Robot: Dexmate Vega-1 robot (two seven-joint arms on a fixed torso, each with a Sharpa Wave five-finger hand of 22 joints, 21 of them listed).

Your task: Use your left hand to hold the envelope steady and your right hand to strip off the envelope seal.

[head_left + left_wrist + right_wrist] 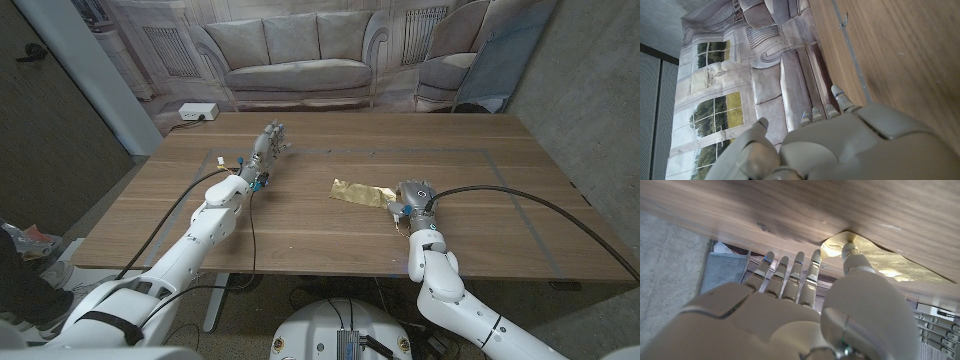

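The envelope [362,192] lay on the table [300,230] with the right hand [413,195] touching its end, thumb on it for the seal, not gripping; the left hand [268,143], empty, stood well apart.

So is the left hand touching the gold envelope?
No, the left hand is far across the wooden table from the gold envelope.

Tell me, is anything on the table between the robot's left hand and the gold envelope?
No, nothing visible. Only bare wood lies between the left hand, far back on the table, and the gold envelope by the right hand.
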